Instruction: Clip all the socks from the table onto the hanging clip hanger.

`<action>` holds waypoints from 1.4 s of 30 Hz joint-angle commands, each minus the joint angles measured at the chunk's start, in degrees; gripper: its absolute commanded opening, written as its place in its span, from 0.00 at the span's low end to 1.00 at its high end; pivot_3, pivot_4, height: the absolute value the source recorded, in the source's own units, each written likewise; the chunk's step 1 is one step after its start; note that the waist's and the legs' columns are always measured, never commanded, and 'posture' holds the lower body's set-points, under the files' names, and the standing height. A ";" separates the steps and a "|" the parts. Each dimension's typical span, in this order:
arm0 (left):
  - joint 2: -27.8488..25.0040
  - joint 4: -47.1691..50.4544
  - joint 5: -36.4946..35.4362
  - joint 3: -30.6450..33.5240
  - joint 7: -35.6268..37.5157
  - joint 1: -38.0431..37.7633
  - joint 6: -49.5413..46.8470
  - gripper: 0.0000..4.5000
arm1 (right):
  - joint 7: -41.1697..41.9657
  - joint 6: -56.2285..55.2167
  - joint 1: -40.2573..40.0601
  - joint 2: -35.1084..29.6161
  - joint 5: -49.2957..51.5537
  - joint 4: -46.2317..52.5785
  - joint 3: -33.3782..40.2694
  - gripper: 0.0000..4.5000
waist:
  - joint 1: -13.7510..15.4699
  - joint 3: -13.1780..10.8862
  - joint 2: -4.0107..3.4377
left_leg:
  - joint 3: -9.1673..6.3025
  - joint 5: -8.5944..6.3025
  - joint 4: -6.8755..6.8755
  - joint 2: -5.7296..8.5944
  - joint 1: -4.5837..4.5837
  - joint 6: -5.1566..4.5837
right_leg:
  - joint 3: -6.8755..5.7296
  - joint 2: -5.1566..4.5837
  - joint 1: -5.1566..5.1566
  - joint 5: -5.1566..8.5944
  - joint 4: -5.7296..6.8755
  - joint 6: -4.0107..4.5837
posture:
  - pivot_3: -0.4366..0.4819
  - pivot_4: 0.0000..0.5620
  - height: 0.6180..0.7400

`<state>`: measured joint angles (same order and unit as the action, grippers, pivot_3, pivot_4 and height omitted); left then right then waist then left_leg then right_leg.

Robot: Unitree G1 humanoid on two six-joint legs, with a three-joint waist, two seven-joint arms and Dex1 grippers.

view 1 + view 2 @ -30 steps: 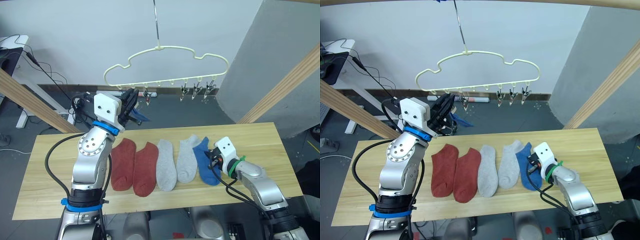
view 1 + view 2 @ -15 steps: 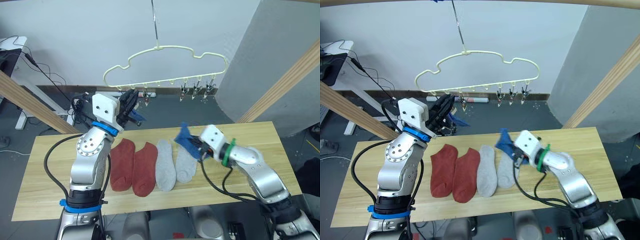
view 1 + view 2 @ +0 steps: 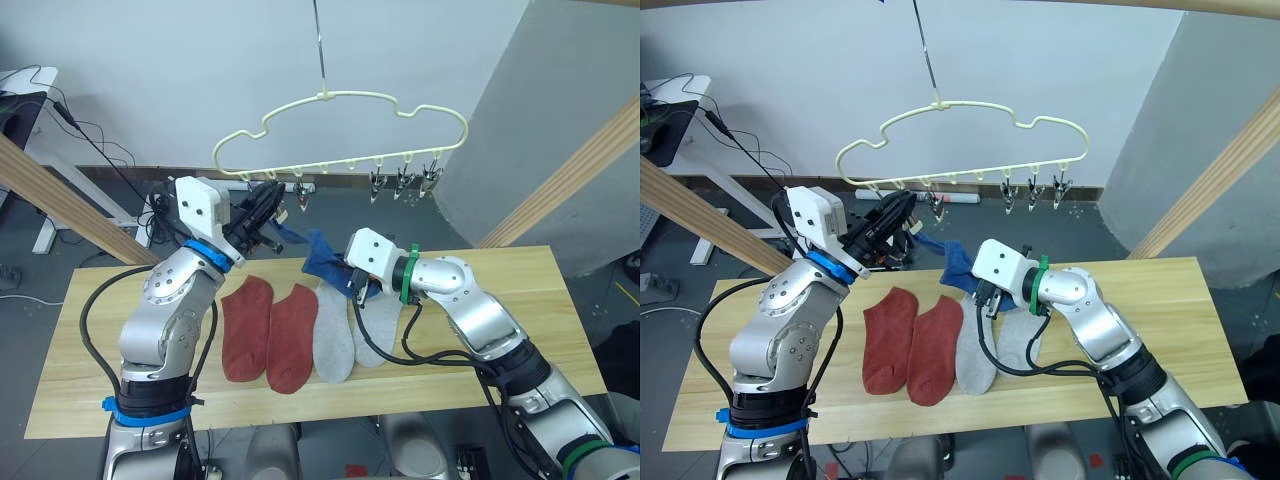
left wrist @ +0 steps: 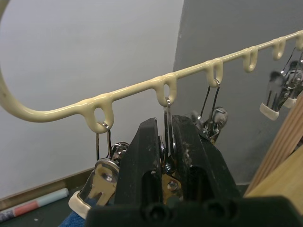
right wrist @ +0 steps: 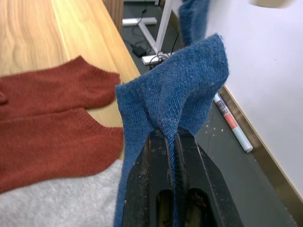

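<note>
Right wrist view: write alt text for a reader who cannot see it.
The right gripper is shut on a blue sock, its fabric bunched above the black fingers. Beyond it, two rust-red socks and part of a light grey sock lie flat on the wooden table.

Blue sock (image 3: 325,258) aloft below clip hanger (image 3: 340,130)

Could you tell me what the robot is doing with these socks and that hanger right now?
The right gripper is shut on a blue sock, held above the table below the clip hanger. The left gripper pinches a metal clip on the hanger's bar. Two rust-red socks and two grey socks lie on the table.
</note>
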<state>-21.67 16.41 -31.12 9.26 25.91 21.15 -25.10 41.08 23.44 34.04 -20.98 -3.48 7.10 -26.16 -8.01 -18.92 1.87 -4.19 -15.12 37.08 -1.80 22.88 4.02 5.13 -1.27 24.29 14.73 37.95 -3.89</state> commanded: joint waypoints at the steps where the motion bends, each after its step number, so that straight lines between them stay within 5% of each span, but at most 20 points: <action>1: -1.12 2.86 -2.18 1.12 0.58 0.43 -1.84 0.02 | 0.81 -2.46 2.40 1.49 -1.19 -1.46 -1.07 0.00 | -0.04 0.00 0.00 | 0.00 0.00 0.00 0.00 0.00 0.00 | 0.00 0.00 0.00 0.00 0.01 0.00 | 0.25 0.62 0.94; 13: -1.19 3.63 -2.32 0.04 0.68 -0.12 -2.81 0.02 | -1.64 -5.79 6.91 8.94 -3.93 -6.08 -1.31 0.00 | -0.08 0.00 0.00 | -0.01 0.00 -0.01 0.00 0.03 0.00 | 0.00 -0.01 0.06 -0.01 0.02 0.02 | 0.25 0.62 0.94; 29: -0.95 3.26 -1.58 0.13 0.13 -0.84 -2.46 0.02 | -2.09 -5.90 6.53 10.59 -3.15 -4.46 0.76 0.00 | -0.13 0.00 -0.01 | -0.01 0.00 -0.01 0.00 0.03 0.00 | 0.00 -0.02 0.06 -0.01 0.04 0.02 | 0.25 0.62 0.94; 39: -1.78 3.60 -1.81 0.19 1.39 -1.69 -2.44 0.70 | -1.90 -4.04 6.43 12.53 -1.87 -4.18 1.18 0.00 | -0.13 -0.01 -0.01 | -0.01 0.00 -0.01 0.00 0.04 0.00 | 0.00 -0.03 0.06 -0.01 0.03 0.02 | 0.25 0.62 0.94; 42: -1.92 3.75 -0.67 0.11 1.53 -2.20 -1.44 0.71 | -1.16 -3.09 6.01 12.51 -1.46 -3.94 0.83 0.11 | -0.11 -0.01 -0.01 | -0.02 0.00 -0.02 0.00 0.03 0.00 | -0.01 -0.02 0.06 -0.01 0.04 0.02 | 0.25 0.61 0.94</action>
<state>-22.92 17.72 -32.49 9.33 26.99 19.38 -28.06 39.43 20.28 40.04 -8.82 -5.80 -0.01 -25.84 -8.12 -18.93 1.86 -4.22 -15.12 37.07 -1.79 22.91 4.02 5.12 -1.29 24.36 14.71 37.99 -3.88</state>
